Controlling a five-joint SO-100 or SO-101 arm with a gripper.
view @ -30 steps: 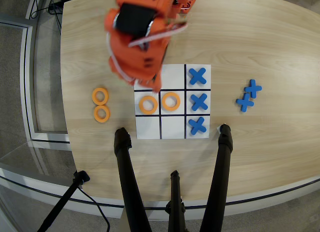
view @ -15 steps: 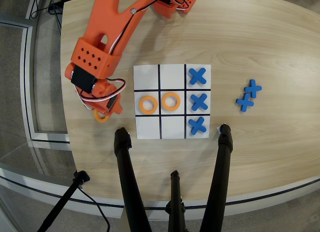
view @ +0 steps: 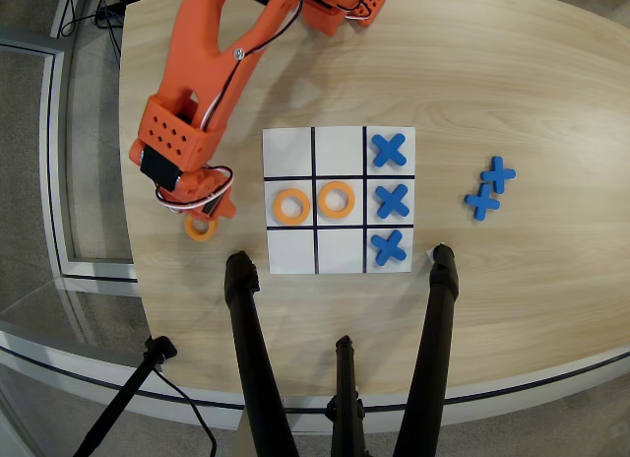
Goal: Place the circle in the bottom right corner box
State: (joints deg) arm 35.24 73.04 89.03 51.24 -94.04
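A: Largest first: the tabletop [view: 512,73], the arm [view: 212,73], then the board [view: 339,142] in the overhead view. Where's the ring?

B: At the board's nine o'clock, off its edge: ring [view: 201,227] under the claw [view: 203,217]. I can't tell how wide the claw stands, nor whether it grips.

A: The corner box [view: 390,248]?

B: Five o'clock cell (a cross [view: 390,246] sits there). I'd lift straight, carry high over the other rings. No writing readable.
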